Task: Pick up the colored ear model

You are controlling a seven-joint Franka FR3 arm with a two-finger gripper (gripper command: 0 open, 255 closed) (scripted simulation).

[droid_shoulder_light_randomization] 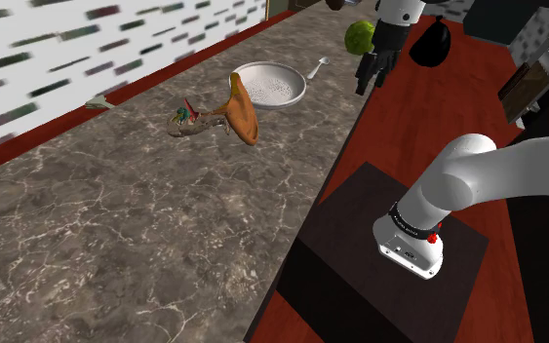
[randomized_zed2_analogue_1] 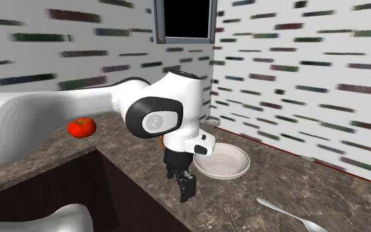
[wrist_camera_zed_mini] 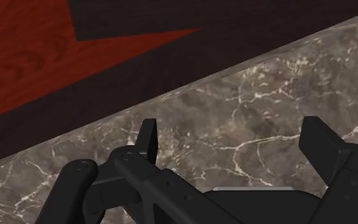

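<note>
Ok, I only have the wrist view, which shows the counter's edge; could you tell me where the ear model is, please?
Observer: The ear model, orange with small coloured parts at one end, lies on the counter, to the shoulder view's left of the tool.
Operator: Thank you. Is anything close to it?
Observer: A white plate sits beside it, on the tool's side.
Operator: Anything else on the way?
Observer: A spoon lies between plate and tool.

A white plate [droid_shoulder_light_randomization: 272, 86] sat on the dark marbled counter [droid_shoulder_light_randomization: 116, 234], with 1 grey spoon [randomized_zed2_analogue_1: 286, 212] lying apart from it. A red tomato [randomized_zed2_analogue_1: 82, 126] rested near the brick-patterned wall [randomized_zed2_analogue_1: 296, 66].
</note>
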